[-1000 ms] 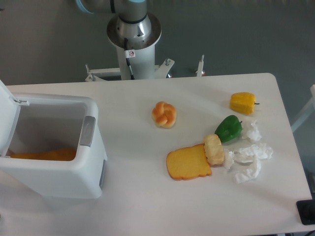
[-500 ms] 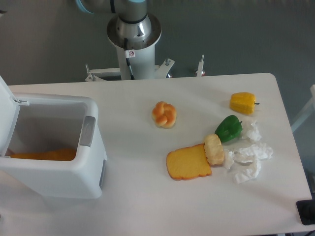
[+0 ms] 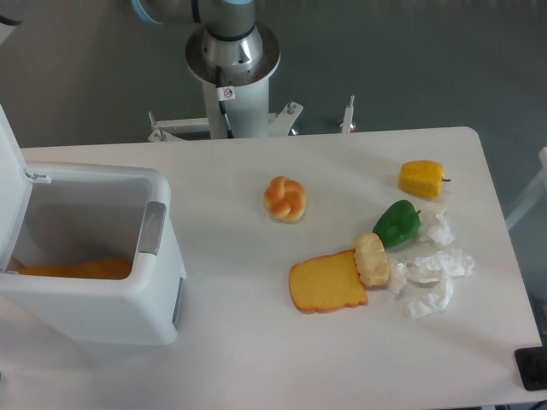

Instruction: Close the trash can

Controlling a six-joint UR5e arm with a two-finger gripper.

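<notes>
The trash can [image 3: 94, 307] is a large white bin at the table's left side, open at the top, with a grey latch tab [image 3: 154, 228] on its right wall. Its white lid [image 3: 12, 162] stands raised along the left frame edge, hinged at the bin's back left. Something orange [image 3: 81, 269] lies at the bottom inside. A pale piece of the arm [image 3: 10, 8] pokes into the top-left corner above the lid. The gripper's fingers are out of view.
The robot base [image 3: 232, 60] stands behind the table. On the table lie a braided bun [image 3: 285, 199], a toast slice [image 3: 326, 282], a small bread piece [image 3: 372, 259], a green pepper [image 3: 397, 222], a yellow pepper [image 3: 422, 178] and crumpled tissue [image 3: 432, 278].
The lid's visible edge has risen higher in the frame and leans more to the right. The pale arm piece at the top-left corner has moved further into view.
</notes>
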